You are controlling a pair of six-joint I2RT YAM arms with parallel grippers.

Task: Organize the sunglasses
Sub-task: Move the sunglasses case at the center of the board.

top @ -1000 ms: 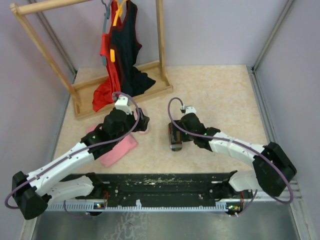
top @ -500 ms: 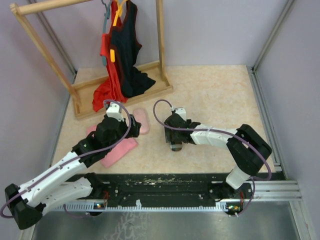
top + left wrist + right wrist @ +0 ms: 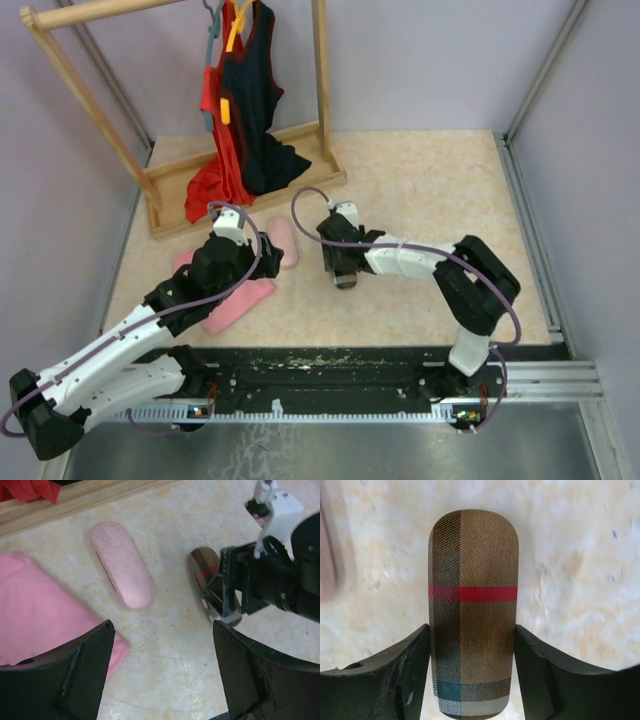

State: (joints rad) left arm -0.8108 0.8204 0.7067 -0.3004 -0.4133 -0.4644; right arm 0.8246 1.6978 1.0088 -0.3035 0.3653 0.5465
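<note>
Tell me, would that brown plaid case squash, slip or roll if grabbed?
Probably stiff: the case keeps a crisp rounded outline, like a hard shell. Its woven cover looks matte, so likely grippy. It lies flat, so a push should slide it, not roll it.

Overhead wide; wrists close, downward; all share brown case (image 3: 472,610).

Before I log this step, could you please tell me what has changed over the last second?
The right tool shifted left over the plaid case, its fingers now straddling it; a firm grip is unclear. The left tool drew back, open, uncovering the pink case. The plaid case moved slightly; the pink case, the pink cloth and the clothes rack stayed put.
</note>
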